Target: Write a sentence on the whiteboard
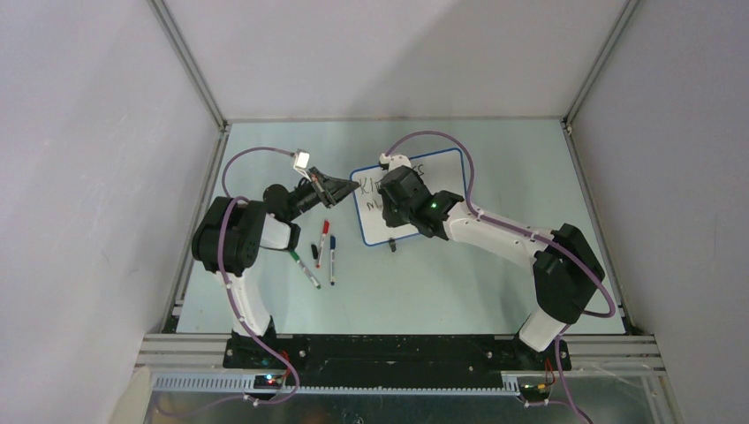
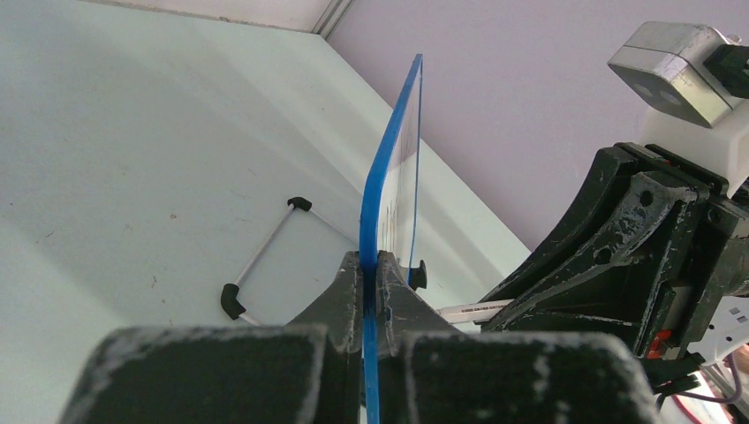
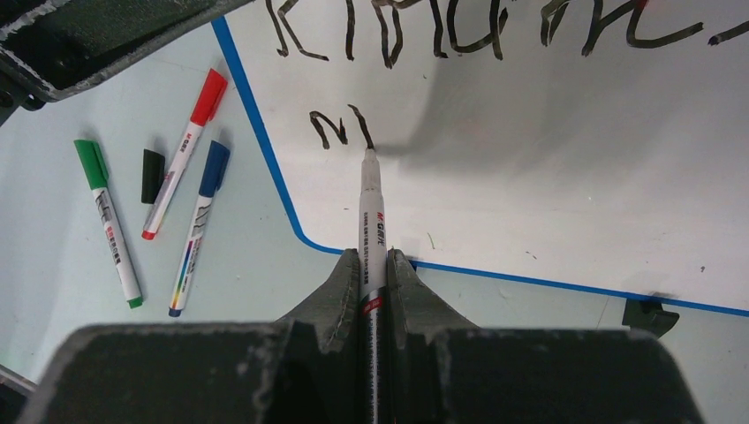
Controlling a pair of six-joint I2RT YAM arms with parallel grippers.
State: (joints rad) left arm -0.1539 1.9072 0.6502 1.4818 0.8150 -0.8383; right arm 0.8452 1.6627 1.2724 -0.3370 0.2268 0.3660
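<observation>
The whiteboard (image 1: 442,181), white with a thin blue rim, lies at mid table, tilted. My left gripper (image 1: 346,188) is shut on its left edge; the left wrist view shows the blue rim (image 2: 389,177) edge-on between my fingers (image 2: 346,291). My right gripper (image 3: 373,256) is shut on a white marker (image 3: 372,221) whose black tip touches the board (image 3: 565,177). The sentence (image 3: 459,26) is partly written: a first line starting "Kind", and below it the start of an "m" (image 3: 340,128). My right arm hides part of the writing in the top view.
Green (image 1: 304,268), red (image 1: 323,238) and blue (image 1: 332,259) markers and a loose black cap (image 1: 315,252) lie left of the board. They also show in the right wrist view (image 3: 181,177). A black foot (image 1: 391,246) sits at the board's near edge. Walls enclose the table.
</observation>
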